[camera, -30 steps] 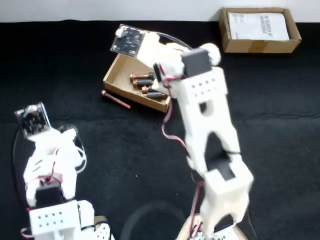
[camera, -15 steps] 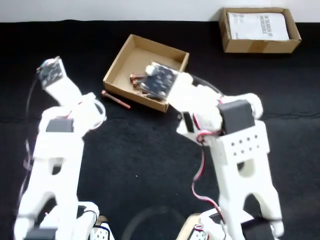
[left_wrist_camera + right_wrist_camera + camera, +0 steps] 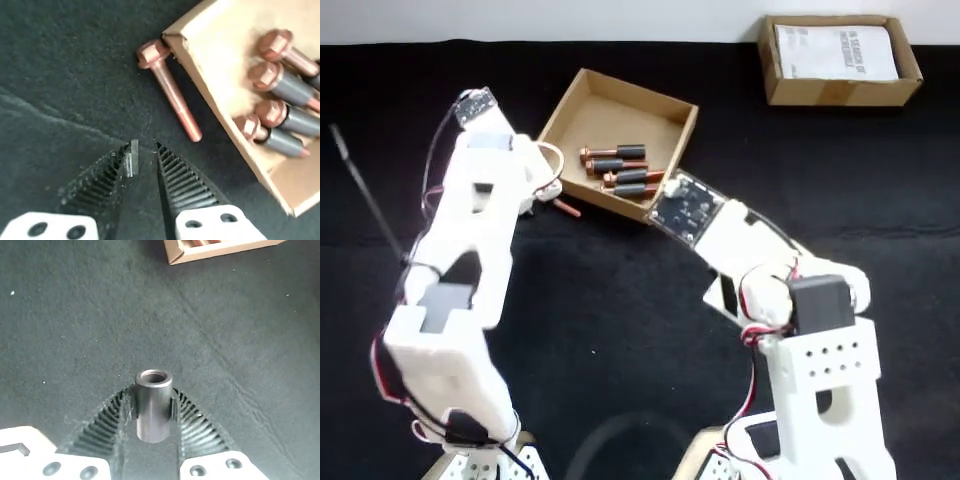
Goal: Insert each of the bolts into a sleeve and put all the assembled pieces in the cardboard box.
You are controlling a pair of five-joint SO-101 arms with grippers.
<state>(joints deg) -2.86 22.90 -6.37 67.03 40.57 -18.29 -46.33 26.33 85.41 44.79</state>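
Upper centre, high view: the cardboard box sits open on the black counter, and there are four sleeved bolts side by side inside it.
Loose piece, high view: one bare bolt lies on the counter just outside the box's lower-left wall, with its head end hidden under the left arm.
Left side, high view: the left arm stretches up the frame, its wrist right over that bolt.
Lower right, high view: the right arm angles its wrist up toward the box's lower corner, just short of it.
Upper right, high view: a second box with a printed sheet sits well apart.
Left wrist view, end effector: the left end effector has a narrow gap between its jaws and nothing in them; it is near the bolt's threaded tip, not touching.
Left wrist view, bolt: copper-coloured, it lies flat alongside the box wall with its head by the box corner.
Left wrist view, box: copper heads and dark grey sleeves, four in a row.
Right wrist view, end effector: the right end effector is clamped on a dark grey sleeve, open bore facing outward.
Right wrist view, beyond: a box corner shows, well apart from the sleeve.
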